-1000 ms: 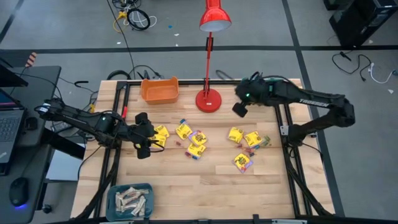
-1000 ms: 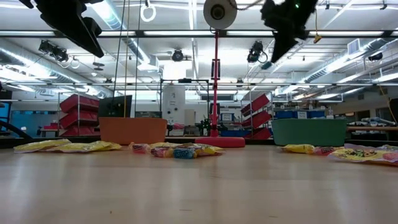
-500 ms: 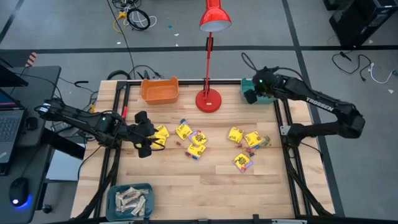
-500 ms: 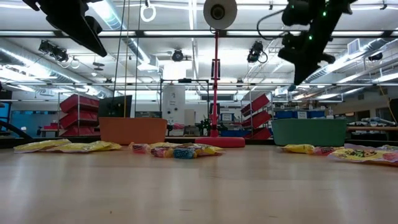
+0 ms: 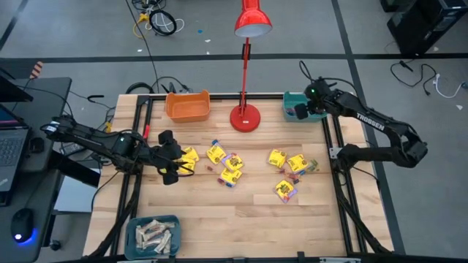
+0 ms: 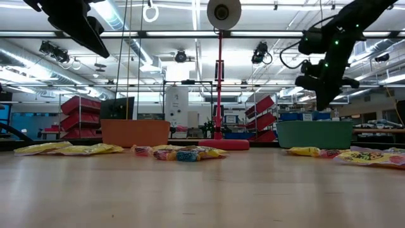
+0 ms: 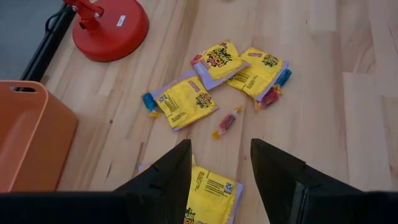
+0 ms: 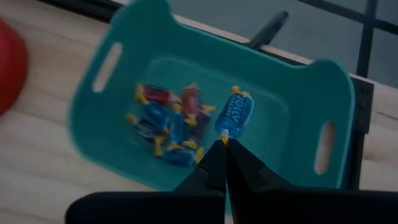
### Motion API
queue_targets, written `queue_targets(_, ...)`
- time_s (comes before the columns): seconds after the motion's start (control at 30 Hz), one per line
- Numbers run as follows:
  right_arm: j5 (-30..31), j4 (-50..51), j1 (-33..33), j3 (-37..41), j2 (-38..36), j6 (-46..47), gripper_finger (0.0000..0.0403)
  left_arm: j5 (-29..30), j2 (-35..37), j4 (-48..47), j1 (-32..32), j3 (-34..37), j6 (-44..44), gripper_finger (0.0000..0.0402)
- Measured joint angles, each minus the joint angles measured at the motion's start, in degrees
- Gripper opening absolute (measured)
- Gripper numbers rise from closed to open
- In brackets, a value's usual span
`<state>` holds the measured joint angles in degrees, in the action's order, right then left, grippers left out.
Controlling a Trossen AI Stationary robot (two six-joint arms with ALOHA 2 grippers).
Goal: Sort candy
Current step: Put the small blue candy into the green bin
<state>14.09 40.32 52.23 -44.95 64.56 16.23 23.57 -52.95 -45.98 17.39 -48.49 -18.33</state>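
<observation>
Candy [image 5: 232, 169] partly sorted: pale bars in the near teal bin [image 5: 153, 236], small pieces in the far teal bin [image 8: 314, 93]. Right gripper [image 8: 222, 143] over that bin, pinching a blue piece [image 8: 234, 114]. Left gripper [image 7: 214, 163] spread above yellow packets on the tabletop [image 5: 241, 212]; orange bin [image 5: 188, 107] looks empty.

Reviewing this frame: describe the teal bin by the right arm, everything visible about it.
The teal bin looks like smooth moulded plastic: a rounded rectangular tub with a slot handle cut into each end wall. It sits upright at the table's far right corner, beside the red lamp base. Inside lie several small wrapped candies, blue and red, bunched toward one end. The right gripper hangs above it, fingers shut on a blue candy by its wrapper end. Nothing else touches the bin.
</observation>
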Motion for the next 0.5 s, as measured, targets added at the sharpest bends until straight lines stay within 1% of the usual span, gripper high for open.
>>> queue_targets(0.1, -0.33, -1.45, -0.15, 0.48, 0.04, 0.22, 0.0, 0.02, 0.0, 0.12, 0.01, 0.0, 0.0, 0.0168)
queue_targets(0.5, -0.44, -1.46, -0.1, 0.66, 0.04, 0.54, 0.0, 0.02, 0.0, 0.31, 0.01, 0.0, 0.0, 0.0168)
